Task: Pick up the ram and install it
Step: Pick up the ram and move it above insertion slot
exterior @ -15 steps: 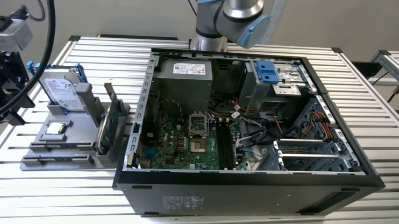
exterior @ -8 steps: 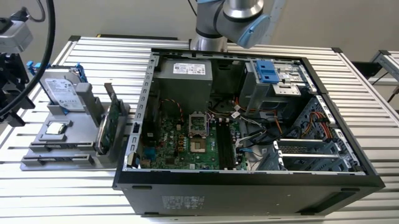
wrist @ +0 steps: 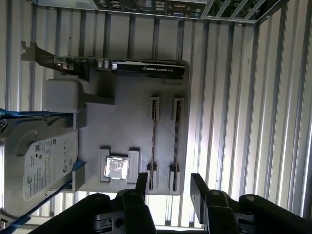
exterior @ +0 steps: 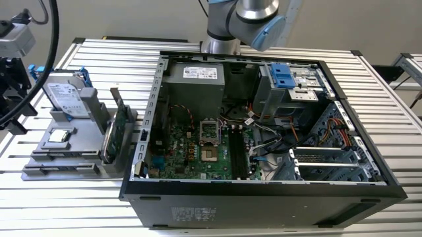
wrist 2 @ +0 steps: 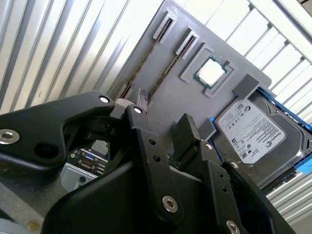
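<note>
Here we are above the flat grey plastic parts tray [wrist: 131, 112], which in the exterior view lies at nine o'clock from the open black desktop computer case [exterior: 264, 202].

Call the tray's case side twelve o'clock. The black two-fingered gripper [wrist: 169, 178] hangs at six, at the tray's outer edge. Its fingers stand well apart and hold nothing.

And there's the ram [wrist: 175, 141], a thin, dark, narrow stick standing on edge, each end in a small grey slot block. A second stick like it [wrist: 153, 141] runs parallel just beside it, at nine o'clock from the first.

Here's the relation that counts: both sticks have their long axis running six to twelve, straight away from the gripper toward the case. The finger gap opens nine to three, across the sticks' thin faces. So I'd judge the fingers are already turned the right way to pinch. Both sticks seem to fall within the finger span, and the first looks nearer the middle.

Off to the nine o'clock side sit a square silver processor chip [wrist: 116, 169] and a silver hard drive [wrist: 39, 161].
</note>
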`<state>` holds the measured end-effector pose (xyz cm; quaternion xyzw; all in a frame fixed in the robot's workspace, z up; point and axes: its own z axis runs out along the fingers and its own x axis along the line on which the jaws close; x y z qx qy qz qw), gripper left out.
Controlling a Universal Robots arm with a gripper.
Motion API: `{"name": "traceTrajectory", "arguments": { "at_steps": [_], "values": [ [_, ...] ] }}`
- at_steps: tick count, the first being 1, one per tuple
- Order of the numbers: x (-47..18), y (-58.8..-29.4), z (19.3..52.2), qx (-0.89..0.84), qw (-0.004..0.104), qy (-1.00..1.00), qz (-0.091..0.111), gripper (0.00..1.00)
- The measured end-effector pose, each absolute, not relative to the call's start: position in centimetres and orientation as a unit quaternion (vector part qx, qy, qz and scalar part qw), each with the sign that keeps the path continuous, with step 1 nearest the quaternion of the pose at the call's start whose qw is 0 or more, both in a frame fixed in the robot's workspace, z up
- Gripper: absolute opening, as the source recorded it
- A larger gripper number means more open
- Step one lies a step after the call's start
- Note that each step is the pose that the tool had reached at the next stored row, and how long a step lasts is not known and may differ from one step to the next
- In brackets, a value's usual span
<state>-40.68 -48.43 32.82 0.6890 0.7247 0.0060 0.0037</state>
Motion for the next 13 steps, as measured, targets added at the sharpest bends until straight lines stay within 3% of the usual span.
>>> {"name": "traceTrajectory", "arguments": {
  "at_steps": [13],
  "values": [
    [-40.68,-48.47,32.52,0.689,0.004,0.725,0.006,1.00]
  ]
}}
